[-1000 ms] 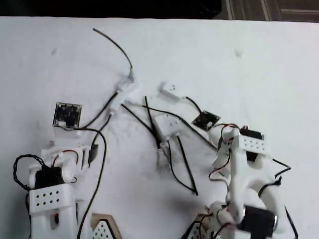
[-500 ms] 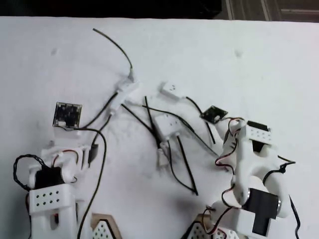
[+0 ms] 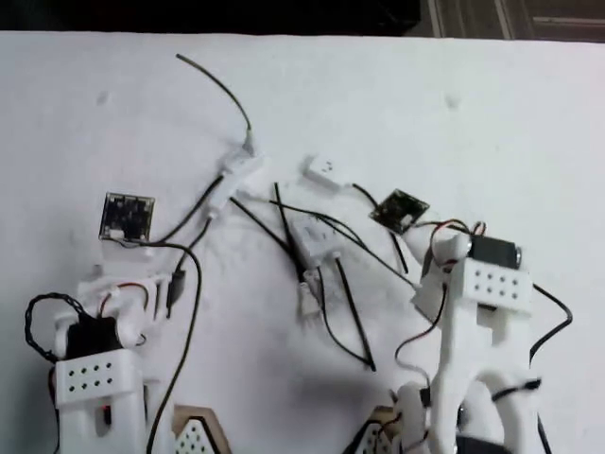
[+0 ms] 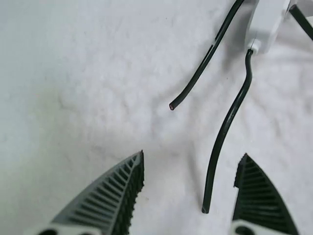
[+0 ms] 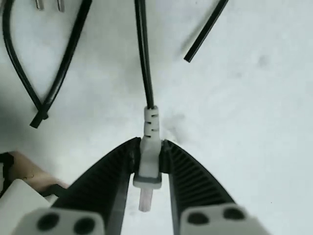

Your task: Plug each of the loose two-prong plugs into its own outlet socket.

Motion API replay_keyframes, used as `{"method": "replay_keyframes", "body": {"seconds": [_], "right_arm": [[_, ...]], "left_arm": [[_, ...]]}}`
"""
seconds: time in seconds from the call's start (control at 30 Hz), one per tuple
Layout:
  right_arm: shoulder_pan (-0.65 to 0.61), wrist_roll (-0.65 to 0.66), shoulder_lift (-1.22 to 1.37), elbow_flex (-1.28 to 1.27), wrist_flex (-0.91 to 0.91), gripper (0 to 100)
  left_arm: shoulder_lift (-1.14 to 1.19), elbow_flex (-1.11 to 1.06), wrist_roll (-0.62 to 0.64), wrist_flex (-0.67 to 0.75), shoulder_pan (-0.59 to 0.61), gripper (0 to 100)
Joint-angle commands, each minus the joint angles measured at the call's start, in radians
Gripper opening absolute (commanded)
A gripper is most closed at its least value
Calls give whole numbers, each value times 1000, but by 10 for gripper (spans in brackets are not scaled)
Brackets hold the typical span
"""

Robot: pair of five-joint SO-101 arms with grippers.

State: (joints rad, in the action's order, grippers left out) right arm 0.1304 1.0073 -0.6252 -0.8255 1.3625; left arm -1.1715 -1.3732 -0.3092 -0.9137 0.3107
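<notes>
Right gripper (image 5: pixel 149 143): fingers closed tight on a white plug (image 5: pixel 148 155), one on each side of its body.
Plug: held between the right fingers over the desk (image 5: pixel 254 98). Its black cord (image 5: pixel 143 58) runs straight out past the tips.
Prongs (image 5: pixel 48 4): two metal pins at the edge of the right wrist view, beside a looping cord. Their plug is cut off.
Left gripper (image 4: pixel 190 159): fingers spread wide and holding nothing, low over the desk.
Cord end (image 4: pixel 205 208): a loose black end lies between the left fingers, nearer one of them. I cannot tell if it touches.
Socket (image 3: pixel 317 235): white block mid-desk in the high view, with black cords crossing around it.
Second plug (image 3: pixel 310 301): white, on the desk just beside the socket on the arms' side, not inserted.
Arms: left arm (image 3: pixel 90 369) and right arm (image 3: pixel 477 284) stand at the near edge, well apart.
</notes>
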Motion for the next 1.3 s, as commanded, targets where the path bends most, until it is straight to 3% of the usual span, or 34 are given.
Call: {"method": "replay_keyframes", "body": {"seconds": [0.0,0.27,0.53,0.77,1.1,1.27], "right_arm": [[-107,-132,-142,25,48,18],[-390,-419,-403,25,51,17],[-598,-660,-550,25,-41,17],[-745,-727,-576,17,-125,17],[-771,-727,-570,-114,-280,17],[-828,-727,-576,-143,-278,17]], "left_arm": [[-16,17,11,21,-8,298],[-16,23,100,89,-18,297],[-16,40,101,98,-31,297],[-16,81,98,81,-177,297],[-16,255,94,-130,-446,297],[-16,315,103,-137,-547,297]]}}
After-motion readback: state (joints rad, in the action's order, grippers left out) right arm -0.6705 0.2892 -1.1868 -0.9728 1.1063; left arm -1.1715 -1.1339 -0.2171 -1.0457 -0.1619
